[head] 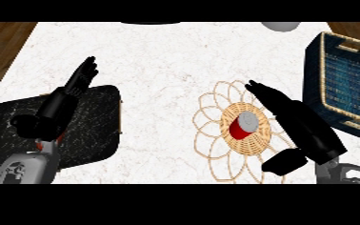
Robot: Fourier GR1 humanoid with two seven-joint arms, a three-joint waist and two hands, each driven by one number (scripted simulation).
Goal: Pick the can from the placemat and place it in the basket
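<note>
A red can (242, 127) with a grey top stands on the woven centre of a round wicker placemat (211, 119) at the lower middle right. My right hand (295, 119) is just to the can's right, fingers straight and pointing up-left, thumb low beside the mat; it is open and apart from the can. The dark blue basket (336, 81) with a tan rim sits at the right edge, partly cut off. At the left, my left hand (70, 93) rests open with fingers up.
A black speckled board (98, 124) lies under the left forearm at the lower left. A grey round object (281, 25) shows at the top edge. The white marble counter (162, 66) spreads between them, with wood at both top corners.
</note>
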